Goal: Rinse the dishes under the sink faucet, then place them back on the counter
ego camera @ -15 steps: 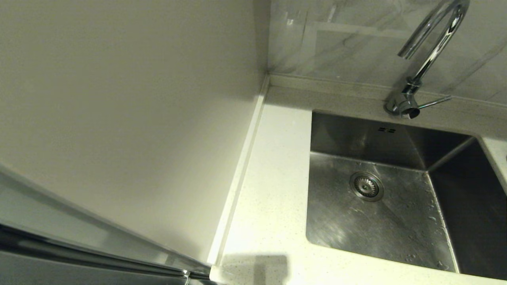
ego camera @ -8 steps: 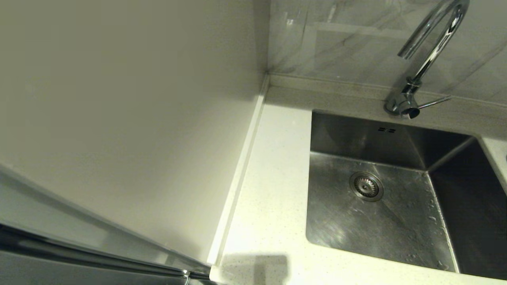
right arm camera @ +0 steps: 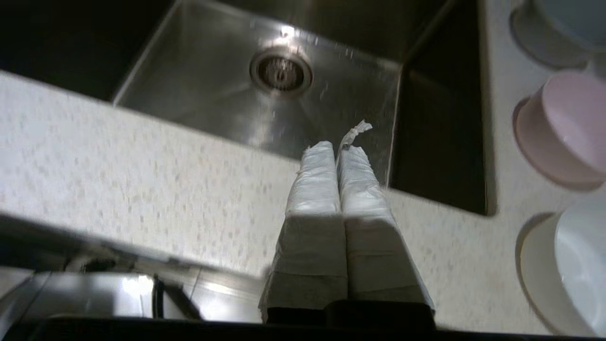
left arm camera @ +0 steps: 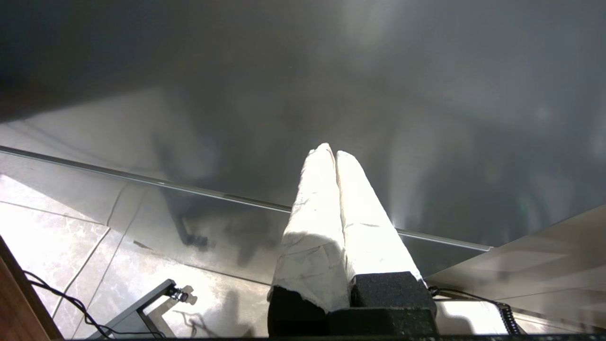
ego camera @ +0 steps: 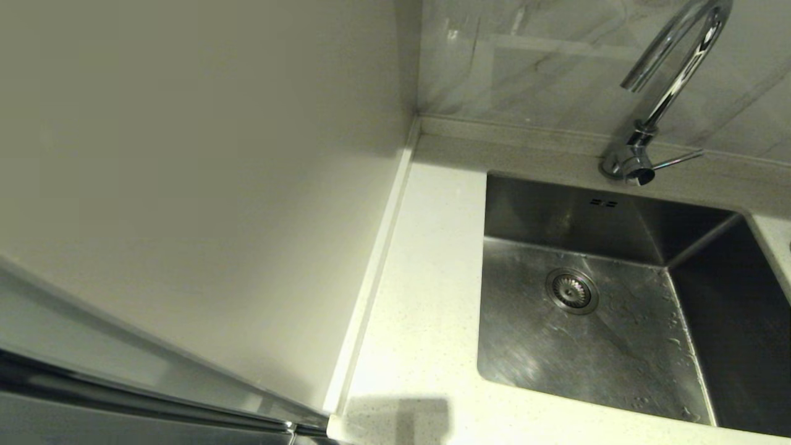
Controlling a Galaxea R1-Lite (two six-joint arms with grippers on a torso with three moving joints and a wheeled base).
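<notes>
The steel sink holds only its round strainer drain; the chrome faucet arches over its back edge. In the right wrist view, three bowls stand in a row on the counter beside the sink: pale grey-blue, pink and white. My right gripper is shut and empty, above the counter's front strip near the basin's corner. My left gripper is shut and empty, low in front of a dark glossy cabinet front. Neither arm shows in the head view.
A plain beige wall panel rises left of the counter. A marbled backsplash runs behind the faucet's side lever. Water drops speckle the basin floor. Tiled floor and cables lie below the left gripper.
</notes>
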